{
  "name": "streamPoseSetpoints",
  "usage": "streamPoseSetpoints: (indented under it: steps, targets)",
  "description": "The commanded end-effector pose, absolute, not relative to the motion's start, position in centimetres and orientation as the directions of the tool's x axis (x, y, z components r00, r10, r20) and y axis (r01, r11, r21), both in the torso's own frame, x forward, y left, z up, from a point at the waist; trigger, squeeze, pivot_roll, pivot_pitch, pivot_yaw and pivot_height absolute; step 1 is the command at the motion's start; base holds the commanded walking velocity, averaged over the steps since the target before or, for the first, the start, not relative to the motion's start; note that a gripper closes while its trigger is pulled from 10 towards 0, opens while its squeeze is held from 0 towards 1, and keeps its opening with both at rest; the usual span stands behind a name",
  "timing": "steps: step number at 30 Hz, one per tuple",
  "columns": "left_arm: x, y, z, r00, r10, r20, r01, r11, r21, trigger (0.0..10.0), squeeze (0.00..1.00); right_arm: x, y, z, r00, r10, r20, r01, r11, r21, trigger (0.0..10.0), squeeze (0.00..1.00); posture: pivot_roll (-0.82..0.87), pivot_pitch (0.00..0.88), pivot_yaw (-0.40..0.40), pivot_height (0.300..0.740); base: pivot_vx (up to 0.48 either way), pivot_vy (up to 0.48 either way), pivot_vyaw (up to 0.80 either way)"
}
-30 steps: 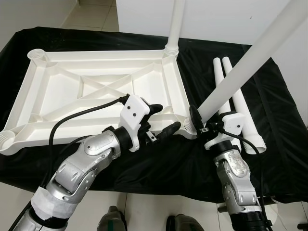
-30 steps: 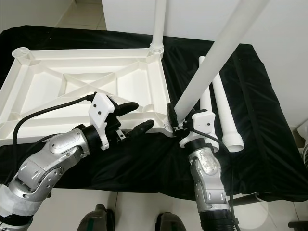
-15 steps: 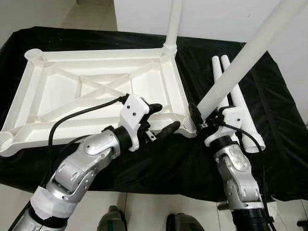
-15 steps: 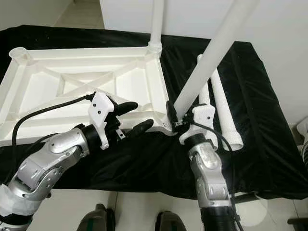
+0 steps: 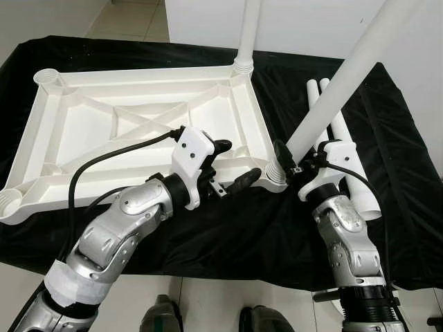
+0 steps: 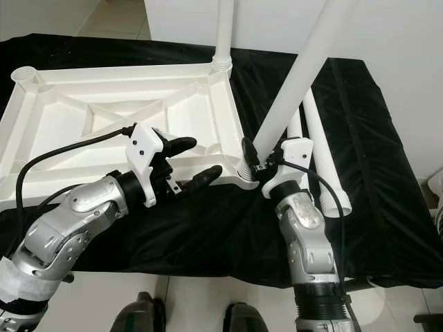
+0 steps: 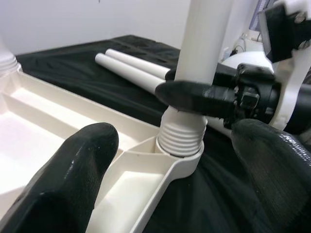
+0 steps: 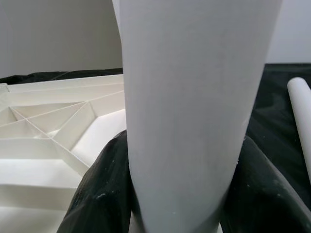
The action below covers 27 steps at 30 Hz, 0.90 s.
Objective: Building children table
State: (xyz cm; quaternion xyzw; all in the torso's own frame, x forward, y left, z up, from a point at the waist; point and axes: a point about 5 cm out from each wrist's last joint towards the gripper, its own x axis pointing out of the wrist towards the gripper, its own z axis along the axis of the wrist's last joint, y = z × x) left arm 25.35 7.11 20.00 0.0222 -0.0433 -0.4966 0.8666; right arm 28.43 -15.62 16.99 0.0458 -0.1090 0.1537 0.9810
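Leg (image 5: 332,93) now more upright, btwn right gripper (image 5: 291,164) fingers, in corner socket (image 7: 179,141).

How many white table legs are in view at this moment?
4. One stands in the tabletop's far corner, one is held at the near corner by the right gripper, leg, and two lie on the black cloth.
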Motion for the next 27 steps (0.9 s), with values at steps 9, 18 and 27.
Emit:
streamPoseSetpoints:
  steps: [9,18,27]
  targets:
    - [26.9,7.5,20.9,0.498,-0.865,0.059,0.863,0.501,0.066,10.0,0.00,28.6,-14.1,20.2,0.860,0.398,0.319,-0.422,0.907,0.007,10.0,0.00,0.05,0.037,-0.010,0.740,0.000,0.000,0.00]
    - [28.3,7.8,23.1,0.487,-0.865,0.118,0.860,0.499,0.106,10.0,0.00,29.8,-13.7,19.1,0.847,0.506,0.165,-0.484,0.861,-0.155,10.0,0.00,0.05,0.028,-0.007,0.740,0.000,0.000,0.00]
    - [27.6,7.0,26.0,0.334,-0.914,0.228,0.921,0.368,0.124,10.0,0.00,31.4,-13.7,19.2,0.835,0.547,0.061,-0.511,0.811,-0.284,10.0,0.00,0.03,0.024,0.005,0.740,0.000,0.000,0.00]
